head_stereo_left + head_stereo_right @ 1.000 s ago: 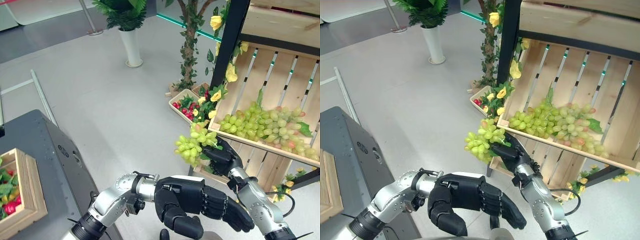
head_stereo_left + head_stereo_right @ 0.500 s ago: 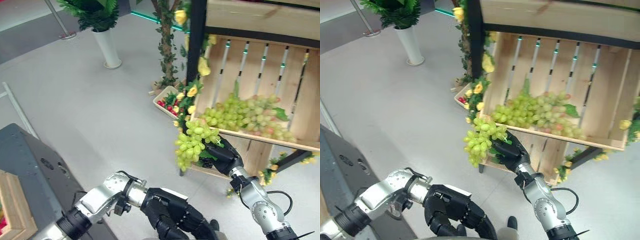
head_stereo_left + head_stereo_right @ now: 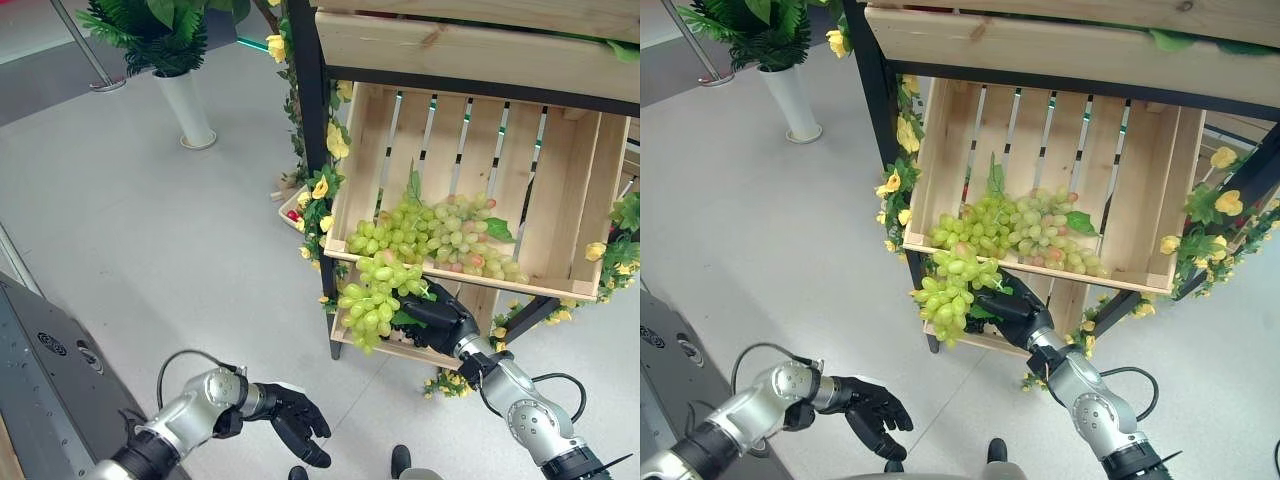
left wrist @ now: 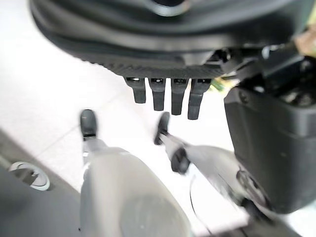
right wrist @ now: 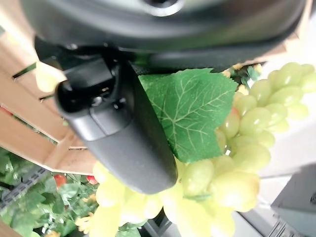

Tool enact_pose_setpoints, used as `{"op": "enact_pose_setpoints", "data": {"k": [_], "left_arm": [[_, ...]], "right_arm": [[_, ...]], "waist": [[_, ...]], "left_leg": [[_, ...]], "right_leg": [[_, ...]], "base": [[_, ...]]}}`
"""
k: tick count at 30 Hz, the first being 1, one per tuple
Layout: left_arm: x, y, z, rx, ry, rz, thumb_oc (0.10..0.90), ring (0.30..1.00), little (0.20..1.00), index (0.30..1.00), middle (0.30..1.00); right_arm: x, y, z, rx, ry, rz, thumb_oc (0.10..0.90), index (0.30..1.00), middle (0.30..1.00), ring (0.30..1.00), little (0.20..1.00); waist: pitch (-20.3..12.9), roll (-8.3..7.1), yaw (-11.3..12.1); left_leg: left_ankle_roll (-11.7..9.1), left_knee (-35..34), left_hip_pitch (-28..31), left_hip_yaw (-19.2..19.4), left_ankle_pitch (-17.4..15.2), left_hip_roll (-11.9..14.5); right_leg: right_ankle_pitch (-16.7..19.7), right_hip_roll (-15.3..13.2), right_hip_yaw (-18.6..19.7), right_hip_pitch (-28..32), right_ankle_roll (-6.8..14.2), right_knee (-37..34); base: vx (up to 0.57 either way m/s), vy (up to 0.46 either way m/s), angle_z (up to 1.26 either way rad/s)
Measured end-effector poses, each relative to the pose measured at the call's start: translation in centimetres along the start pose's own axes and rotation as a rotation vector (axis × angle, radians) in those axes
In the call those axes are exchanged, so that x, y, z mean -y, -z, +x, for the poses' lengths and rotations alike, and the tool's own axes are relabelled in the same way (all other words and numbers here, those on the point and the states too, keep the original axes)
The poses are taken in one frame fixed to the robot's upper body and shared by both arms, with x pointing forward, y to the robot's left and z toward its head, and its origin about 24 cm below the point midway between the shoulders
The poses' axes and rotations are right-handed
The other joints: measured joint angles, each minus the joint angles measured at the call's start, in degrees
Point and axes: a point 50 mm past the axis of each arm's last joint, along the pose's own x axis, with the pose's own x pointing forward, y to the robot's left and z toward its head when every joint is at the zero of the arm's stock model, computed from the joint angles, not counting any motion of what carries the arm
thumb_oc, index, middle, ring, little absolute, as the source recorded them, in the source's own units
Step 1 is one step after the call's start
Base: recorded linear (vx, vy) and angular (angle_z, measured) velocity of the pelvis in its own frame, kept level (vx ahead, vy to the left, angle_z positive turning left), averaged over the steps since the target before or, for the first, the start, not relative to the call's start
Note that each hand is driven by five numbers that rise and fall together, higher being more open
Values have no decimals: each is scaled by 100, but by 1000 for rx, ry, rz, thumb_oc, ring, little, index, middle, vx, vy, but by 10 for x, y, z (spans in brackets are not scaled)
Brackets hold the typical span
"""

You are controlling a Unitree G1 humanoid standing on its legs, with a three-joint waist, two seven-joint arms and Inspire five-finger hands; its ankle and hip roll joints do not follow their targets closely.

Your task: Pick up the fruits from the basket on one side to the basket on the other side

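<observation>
Gripping a grape bunch [image 3: 377, 299]: right hand [image 3: 440, 316], leaf [image 5: 190, 111] underneath.

wooden crate [image 3: 570, 180] and flowered black post [image 3: 305, 150] block; grey floor [image 3: 150, 260] open.

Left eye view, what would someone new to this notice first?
Probably the bunch of green grapes held up by the right hand, just in front of the wooden crate's lower edge. More grapes lie heaped inside that crate. The left hand hangs open and empty, low over the grey floor.
</observation>
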Motion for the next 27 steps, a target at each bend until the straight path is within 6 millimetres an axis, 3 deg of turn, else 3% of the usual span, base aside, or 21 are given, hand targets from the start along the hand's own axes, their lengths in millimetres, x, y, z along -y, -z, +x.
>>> {"op": "enact_pose_setpoints", "data": {"k": [7, 12, 16, 20, 27], "left_arm": [[41, 39, 47, -158, -71, -247, 800, 900, 900, 900, 900], [75, 71, 56, -296, -112, -367, 800, 900, 900, 900, 900], [86, 77, 58, -316, -142, -439, 800, 900, 900, 900, 900], [94, 79, 61, -328, -151, -500, 800, 900, 900, 900, 900], [96, 83, 61, -345, -166, -513, 800, 900, 900, 900, 900]], "right_arm": [[-12, 4, 3, -19, -51, 55, 400, 300, 300, 300, 300], [-24, 11, 7, -7, -100, 186, 400, 300, 300, 300, 300], [-35, 9, 8, 6, -134, 241, 400, 300, 300, 300, 300], [-56, -19, 19, 133, -211, 258, 400, 300, 300, 300, 300], [-74, -80, 30, 417, -286, 271, 400, 300, 300, 300, 300]], "waist": [[-94, -129, -54], [-142, -200, -171], [-150, -205, -162], [-219, -245, -174], [-313, -296, -165]], "left_leg": [[-5, 18, -45, 17, -9, -3], [-4, -18, -82, 158, -13, -12], [-3, -18, -91, 173, -12, -13], [-4, -18, -89, 180, -11, -12], [-8, 20, -70, 168, -8, -12]], "right_leg": [[37, 12, 123, -114, -9, 2], [79, 14, 245, -233, -16, 0], [98, 13, 254, -248, -25, 0], [106, 14, 255, -249, -25, 0], [110, 18, 252, -226, -25, 21]], "base": [[-16, -14, -10], [-17, 14, -14], [-5, 7, -2], [0, 0, 0], [0, 0, 0]]}}
